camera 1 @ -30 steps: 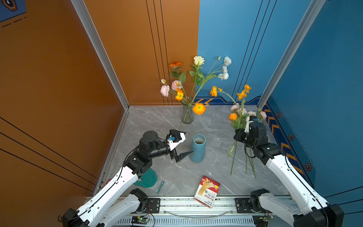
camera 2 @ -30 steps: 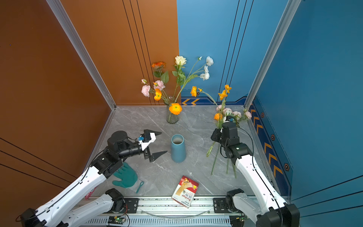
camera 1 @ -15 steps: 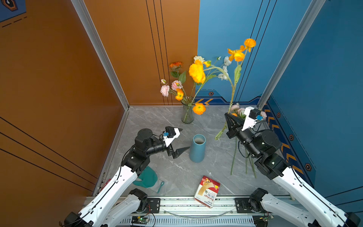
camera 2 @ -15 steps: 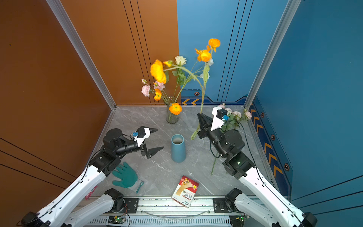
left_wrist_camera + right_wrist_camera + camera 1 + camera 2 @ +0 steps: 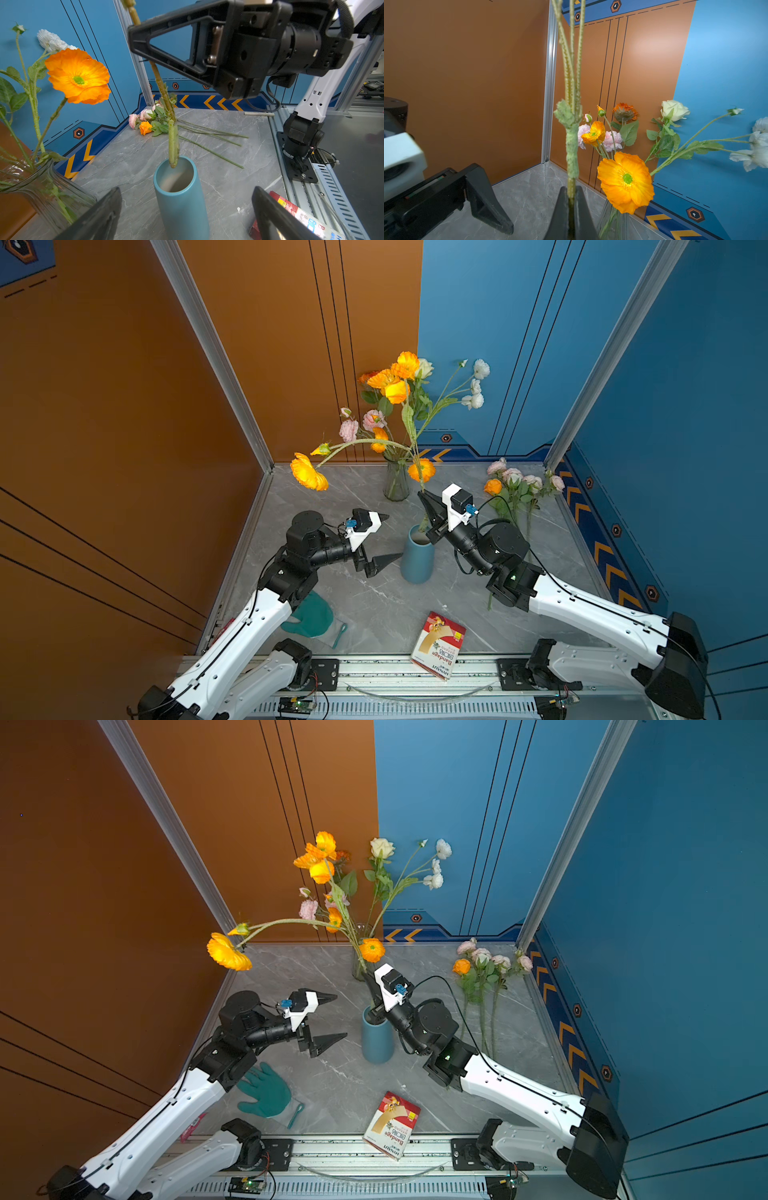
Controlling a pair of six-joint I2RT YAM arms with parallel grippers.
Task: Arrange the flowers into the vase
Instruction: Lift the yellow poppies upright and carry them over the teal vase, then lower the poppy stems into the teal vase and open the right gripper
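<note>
Flowers [image 5: 513, 489]: loose ones lie on surface [image 5: 374, 614], apart from vase. Orange-bloomed stem [image 5: 174, 141] clamped in my right jaws, upright so tip meets blue vase [image 5: 180, 199] mouth. Left jaws wide open, empty, flanking vase, likely to steady.

The left arm [image 5: 249, 622] and right arm [image 5: 590, 614] share white shells, black joints, black cables and blue plugs [image 5: 351, 524].

Overhead stereo pair, two wrist close-ups
</note>
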